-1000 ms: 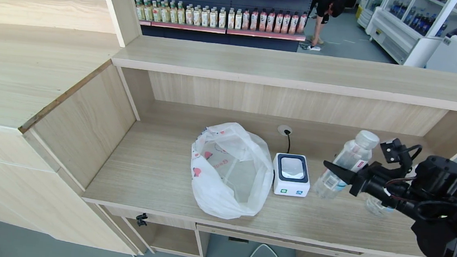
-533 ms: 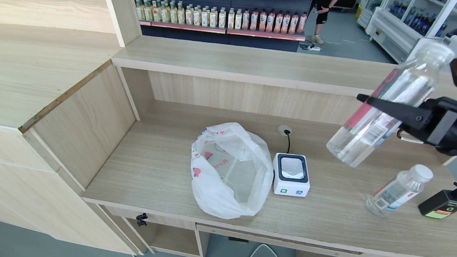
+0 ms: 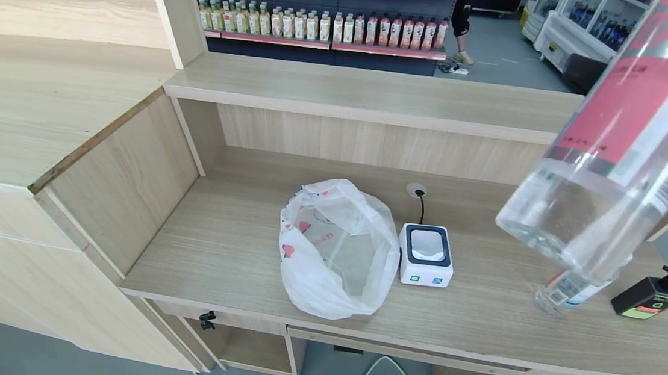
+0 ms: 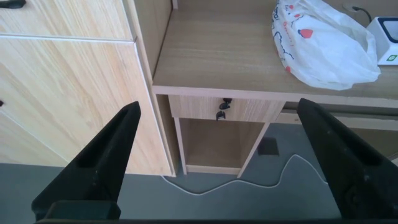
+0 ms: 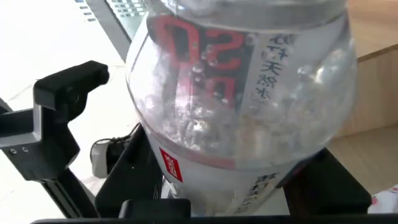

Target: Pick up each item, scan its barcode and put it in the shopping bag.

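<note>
Left gripper (image 4: 217,109): held low at the near left, fingers spread wide. Right gripper (image 5: 230,193): raised high at right, clamped around a water bottle (image 3: 610,145).

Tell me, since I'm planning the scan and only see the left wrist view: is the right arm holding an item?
Observer: Yes, its jaws are shut on a clear water bottle, tilted, high above the counter.
Operator: Anything left to scan after that?
Observer: A smaller bottle and a black pump bottle are on the counter, to the right of the scanner.
</note>
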Motion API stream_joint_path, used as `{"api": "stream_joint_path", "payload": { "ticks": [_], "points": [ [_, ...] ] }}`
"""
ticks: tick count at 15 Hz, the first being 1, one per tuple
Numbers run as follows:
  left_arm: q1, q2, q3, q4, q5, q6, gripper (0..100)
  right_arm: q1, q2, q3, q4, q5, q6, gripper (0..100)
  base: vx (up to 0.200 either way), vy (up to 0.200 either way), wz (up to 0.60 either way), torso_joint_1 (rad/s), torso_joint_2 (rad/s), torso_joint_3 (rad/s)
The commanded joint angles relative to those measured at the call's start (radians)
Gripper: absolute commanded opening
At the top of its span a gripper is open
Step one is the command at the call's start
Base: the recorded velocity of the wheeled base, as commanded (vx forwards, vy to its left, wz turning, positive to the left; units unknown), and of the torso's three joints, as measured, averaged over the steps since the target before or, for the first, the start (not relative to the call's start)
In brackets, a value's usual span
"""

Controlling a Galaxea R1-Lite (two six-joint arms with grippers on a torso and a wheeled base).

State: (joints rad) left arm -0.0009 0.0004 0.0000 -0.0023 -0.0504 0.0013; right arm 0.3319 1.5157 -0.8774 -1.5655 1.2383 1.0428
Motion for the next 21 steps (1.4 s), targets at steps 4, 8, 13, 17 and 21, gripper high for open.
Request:
{"api": "stream_joint_path", "payload": {
  "ticks": [4, 8, 13, 17, 21],
  "points": [
    [-0.001, 0.000, 0.000, -0.001, 0.001, 0.000, 100, 0.131, -0.045, 0.041, -0.005, 0.021, 0.043, 0, 0.000, 0.000, 0.00, 0.000, 0.00, 0.000],
    [-0.001, 0.000, 0.000, 0.001, 0.000, 0.000, 100, 0.190, -0.057, 0.028, -0.005, 0.032, 0.154, 0, 0.000, 0.000, 0.00, 0.000, 0.00, 0.000],
    [0.001, 0.000, 0.000, -0.001, 0.001, 0.000, 100, 0.156, -0.014, 0.009, -0.005, 0.072, 0.131, 0, 0.000, 0.000, 0.00, 0.000, 0.00, 0.000],
    [-0.001, 0.000, 0.000, -0.001, 0.000, 0.000, 100, 0.156, 0.006, 0.009, -0.005, 0.067, 0.112, 0, 0.000, 0.000, 0.00, 0.000, 0.00, 0.000],
    [0.001, 0.000, 0.000, -0.001, 0.000, 0.000, 100, 0.168, 0.014, 0.002, -0.005, 0.063, 0.102, 0, 0.000, 0.000, 0.00, 0.000, 0.00, 0.000]
  ]
}}
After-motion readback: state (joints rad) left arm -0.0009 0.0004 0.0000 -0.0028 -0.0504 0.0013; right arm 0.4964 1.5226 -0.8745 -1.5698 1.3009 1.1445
